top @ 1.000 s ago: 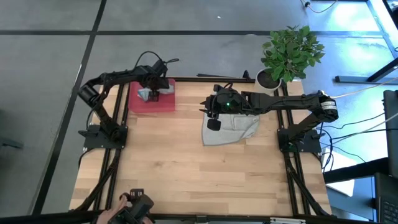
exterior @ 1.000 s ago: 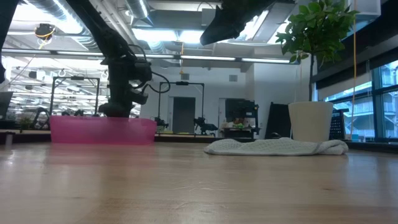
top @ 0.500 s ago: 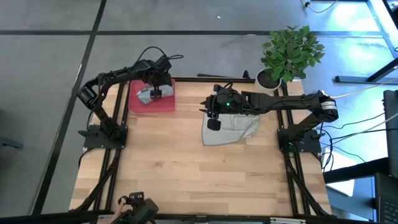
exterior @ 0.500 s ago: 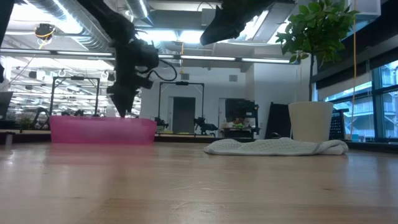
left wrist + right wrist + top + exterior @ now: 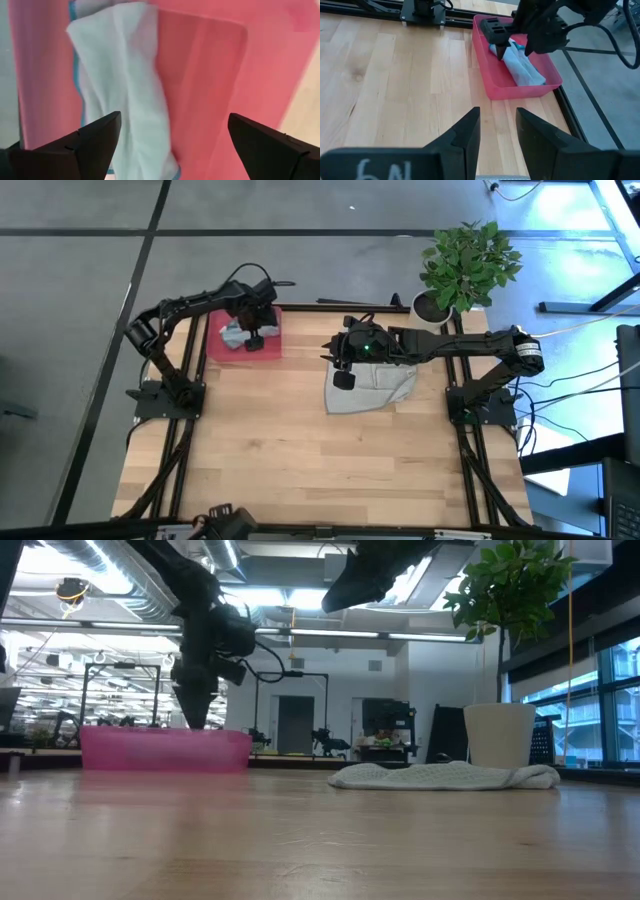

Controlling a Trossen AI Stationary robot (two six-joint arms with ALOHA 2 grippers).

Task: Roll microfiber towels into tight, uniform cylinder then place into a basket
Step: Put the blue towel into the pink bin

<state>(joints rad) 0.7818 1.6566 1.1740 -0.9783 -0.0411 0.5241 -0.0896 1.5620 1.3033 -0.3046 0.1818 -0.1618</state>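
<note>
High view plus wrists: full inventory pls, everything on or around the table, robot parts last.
Blue-teal towel: one, pale blue-teal, rolled, lying inside the red tray.
Grey towel: one, light grey, rumpled flat on the table on the right arm's side.
Red tray: one, red, far edge of the table on the left arm's side.
Potted plant: one, green leaves in a white pot, just off the table's far corner on the right arm's side.
Table: one, light wood, dark frame.
Left gripper: one, dark, open, above the tray and the rolled towel, holding nothing.
Right gripper: one, dark, raised above the grey towel, fingers slightly apart, holding nothing.
</note>
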